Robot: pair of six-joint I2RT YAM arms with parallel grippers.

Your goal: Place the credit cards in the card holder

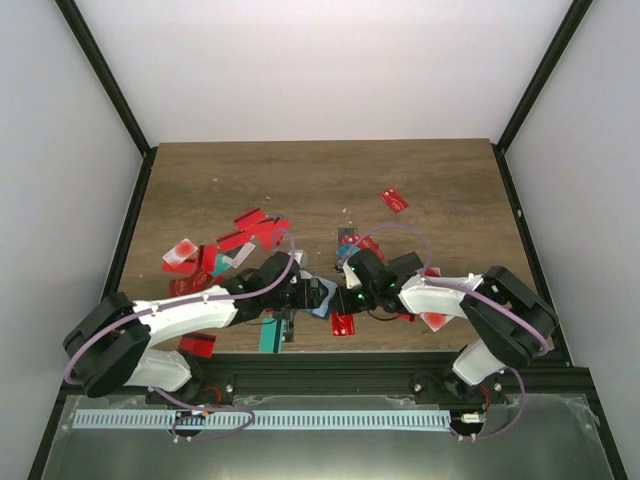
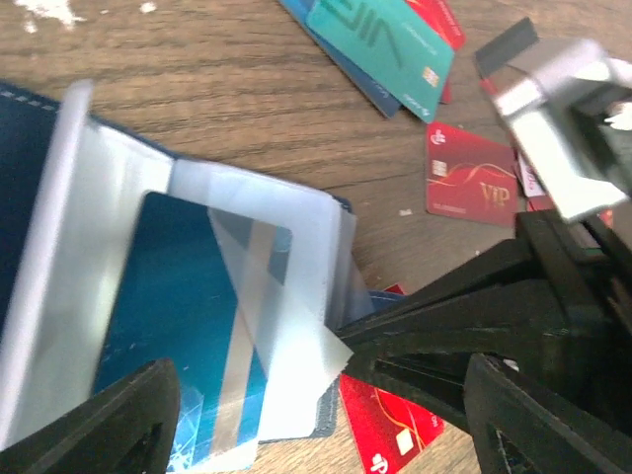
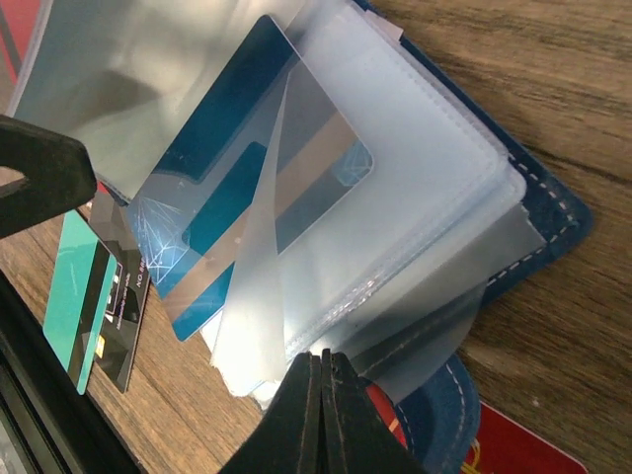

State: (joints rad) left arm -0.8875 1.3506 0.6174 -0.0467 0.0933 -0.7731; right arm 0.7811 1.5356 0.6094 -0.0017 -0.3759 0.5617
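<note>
The navy card holder (image 3: 553,217) lies open on the table between both arms (image 1: 318,296), its clear sleeves (image 2: 247,227) fanned out. A blue credit card (image 2: 168,306) sits partly inside one sleeve, its striped end sticking out (image 3: 212,168). My right gripper (image 3: 321,360) is shut, its tips pinching the edge of the clear sleeves; it shows as a black wedge (image 2: 415,346) in the left wrist view. My left gripper (image 2: 316,434) is open just above the holder with nothing gripped, one finger (image 2: 128,425) over the blue card's corner. Red credit cards (image 1: 260,228) lie scattered around.
A red VIP card (image 2: 472,183) and a teal card (image 2: 385,39) lie beyond the holder. A teal card (image 3: 74,286) and a black card (image 3: 123,296) lie beside it near the table's front edge. One red card (image 1: 394,200) lies apart at the back.
</note>
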